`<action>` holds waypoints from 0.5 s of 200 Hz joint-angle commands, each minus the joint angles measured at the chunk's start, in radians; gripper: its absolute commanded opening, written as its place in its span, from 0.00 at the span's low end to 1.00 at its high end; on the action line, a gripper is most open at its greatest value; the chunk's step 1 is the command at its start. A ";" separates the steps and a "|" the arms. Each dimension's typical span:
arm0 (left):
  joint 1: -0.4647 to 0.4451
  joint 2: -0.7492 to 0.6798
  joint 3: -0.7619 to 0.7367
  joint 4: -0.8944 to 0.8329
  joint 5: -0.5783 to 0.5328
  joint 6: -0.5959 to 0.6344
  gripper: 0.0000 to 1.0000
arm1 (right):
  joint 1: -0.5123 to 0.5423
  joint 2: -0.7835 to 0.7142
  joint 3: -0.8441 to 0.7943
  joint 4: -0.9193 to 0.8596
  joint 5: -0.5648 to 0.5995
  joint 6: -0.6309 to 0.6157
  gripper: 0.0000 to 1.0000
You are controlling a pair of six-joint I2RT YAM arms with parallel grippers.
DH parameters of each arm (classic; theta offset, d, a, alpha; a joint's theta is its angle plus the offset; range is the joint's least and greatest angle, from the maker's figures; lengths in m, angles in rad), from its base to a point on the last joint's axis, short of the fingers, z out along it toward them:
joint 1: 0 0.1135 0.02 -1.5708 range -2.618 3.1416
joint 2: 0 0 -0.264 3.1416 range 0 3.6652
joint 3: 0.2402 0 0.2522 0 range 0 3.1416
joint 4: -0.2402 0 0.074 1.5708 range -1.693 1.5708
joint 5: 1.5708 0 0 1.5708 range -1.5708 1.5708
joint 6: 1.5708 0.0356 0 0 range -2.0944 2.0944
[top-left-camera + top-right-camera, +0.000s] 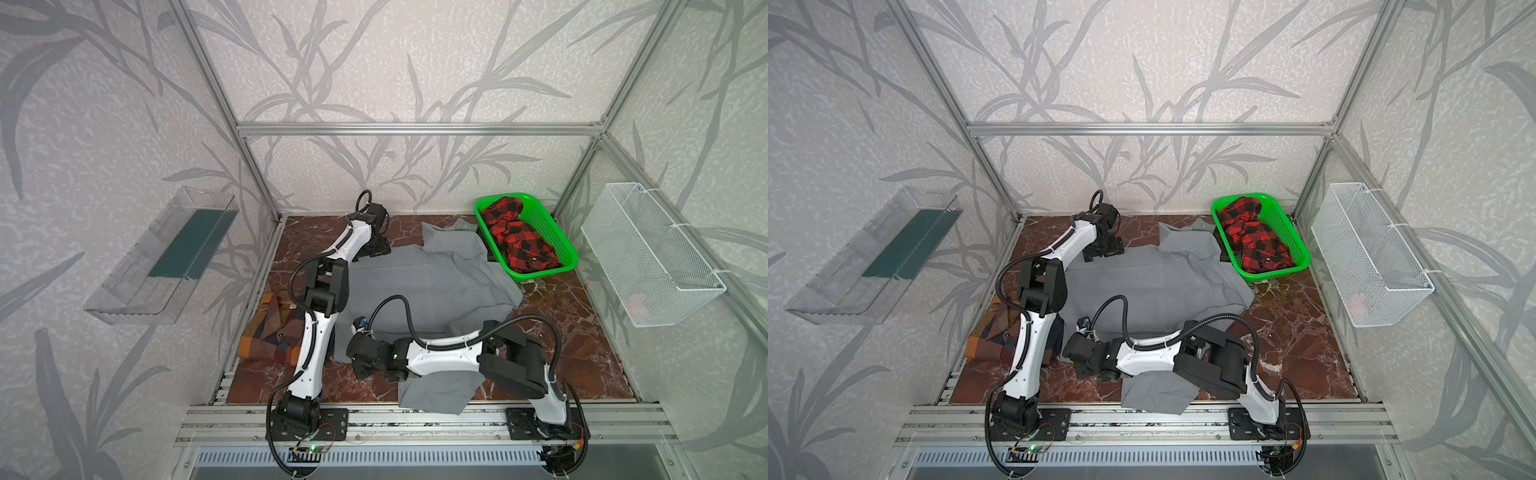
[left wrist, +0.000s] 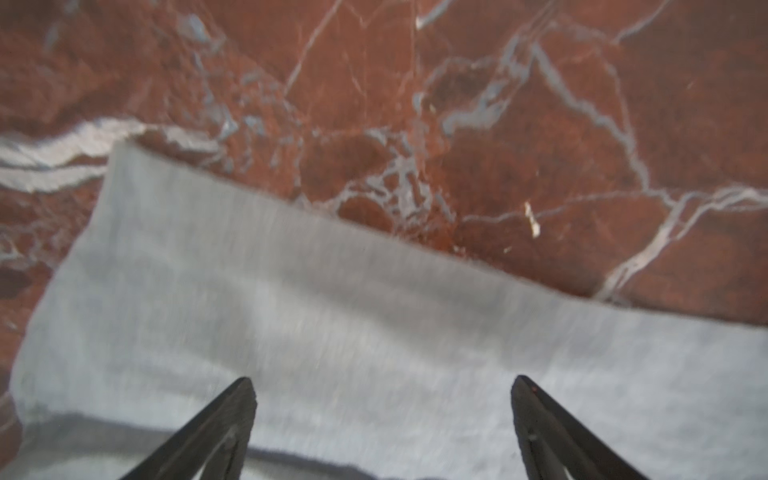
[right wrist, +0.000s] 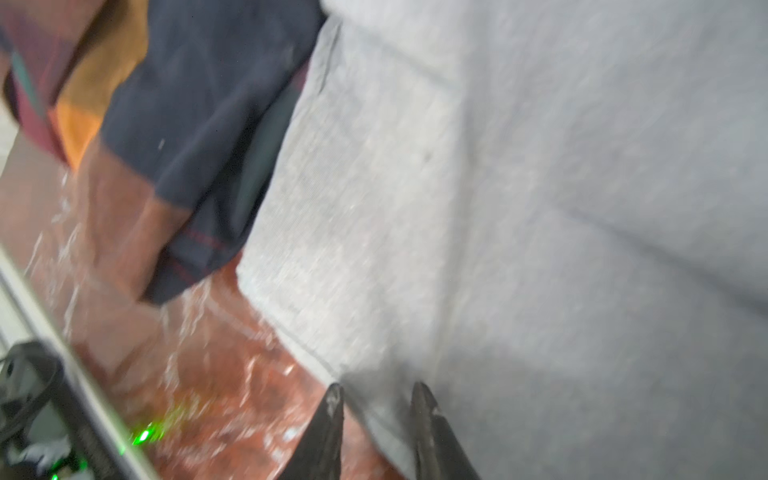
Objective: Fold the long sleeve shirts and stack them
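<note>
Could slip: right gripper (image 3: 376, 392) at the hem of the big plain grey button-up shirt (image 1: 419, 286), jaws close together with a small gap. Pinching cloth or not: cannot tell. Might come away with nothing, or drag the shirt into a lump.

Left gripper (image 2: 382, 382) wide open, holding nothing, over the shirt's other edge, well apart from the green plastic basket (image 1: 569, 259). Could bunch the fold with only one side lifted.

Grey shirt spread on the red-brown marble counter (image 1: 582, 332), touching the green basket. Folded orange, brown and navy checked shirt (image 1: 270, 332) well apart from that basket, past the grey shirt.

Inside the green basket: crumpled red and black checked cloth (image 1: 519, 241). White wire basket (image 1: 648, 253) near it, on the wall: something pale inside, too blurry to name.
</note>
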 commanded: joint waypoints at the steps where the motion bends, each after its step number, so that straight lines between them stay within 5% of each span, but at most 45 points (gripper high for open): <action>1: -0.002 0.041 0.067 -0.094 -0.002 0.038 0.97 | 0.023 -0.042 -0.026 -0.068 -0.017 0.027 0.30; 53: 0.001 -0.006 0.087 -0.130 0.010 0.045 0.97 | -0.056 -0.286 -0.125 -0.127 0.090 -0.063 0.35; 100: -0.023 -0.119 0.014 -0.124 0.070 0.020 0.97 | -0.342 -0.498 -0.292 -0.232 0.143 -0.174 0.42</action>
